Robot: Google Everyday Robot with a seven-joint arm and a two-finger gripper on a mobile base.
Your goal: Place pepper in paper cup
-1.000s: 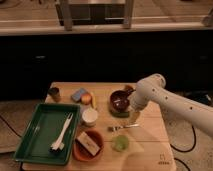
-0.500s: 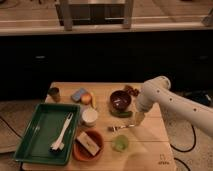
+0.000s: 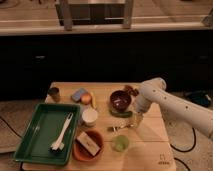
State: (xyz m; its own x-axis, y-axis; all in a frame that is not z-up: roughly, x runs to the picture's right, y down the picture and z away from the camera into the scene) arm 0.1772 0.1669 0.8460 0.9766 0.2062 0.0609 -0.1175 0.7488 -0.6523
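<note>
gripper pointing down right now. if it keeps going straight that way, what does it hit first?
Probably the fork. The gripper hangs over the wooden table, pointing down at the fork's handle end. The pepper lies a little left of that line, beside the dark bowl. Depth is unclear from this view.

Tool [image 3: 136, 120] right of paper cup [image 3: 90, 116], pepper [image 3: 121, 113] between, before bowl [image 3: 120, 100]

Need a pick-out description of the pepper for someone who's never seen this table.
Start at the wooden table and find the dark red bowl near its back right. The pepper lies on the wood right in front of that bowl, left of the hand. It is dark green, slender and slightly curved, unlike the pale green round object nearer the front edge.
</note>
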